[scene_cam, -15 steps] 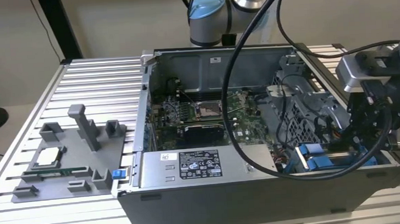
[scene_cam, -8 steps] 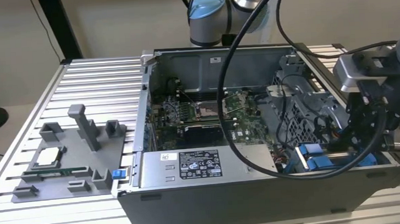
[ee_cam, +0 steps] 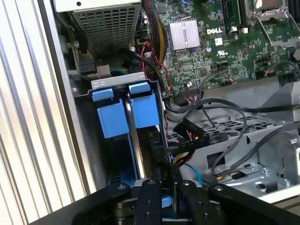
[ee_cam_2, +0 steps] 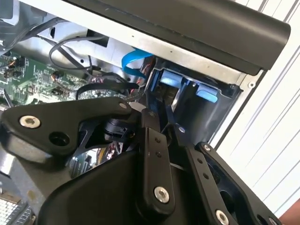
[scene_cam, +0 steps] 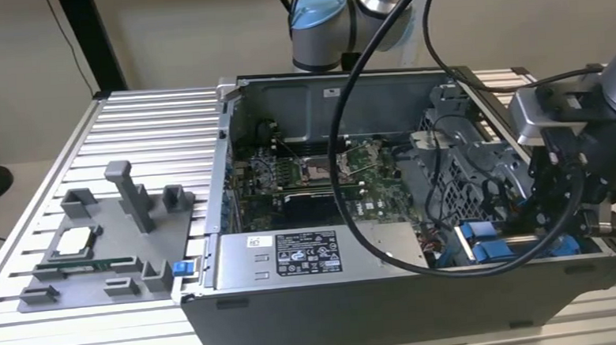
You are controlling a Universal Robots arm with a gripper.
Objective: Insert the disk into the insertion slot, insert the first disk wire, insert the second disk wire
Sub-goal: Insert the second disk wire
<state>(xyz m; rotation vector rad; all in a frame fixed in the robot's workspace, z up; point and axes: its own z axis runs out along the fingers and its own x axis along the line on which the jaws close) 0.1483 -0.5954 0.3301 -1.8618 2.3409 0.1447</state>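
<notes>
In the first wrist view the pincer (ee_cam: 161, 176) reaches narrow into the blue insertion slot (ee_cam: 112, 119), apparently clamped on a black disk wire beside the edge-on disk (ee_cam: 134, 140) standing inside the computer case (scene_cam: 399, 302).

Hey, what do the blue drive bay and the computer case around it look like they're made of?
The drive bay looks like matte moulded plastic: even blue colour, soft-edged square tabs. The computer case looks like grey sheet metal, with thin folded edges and a dull sheen; its front strip may be plastic.
</notes>
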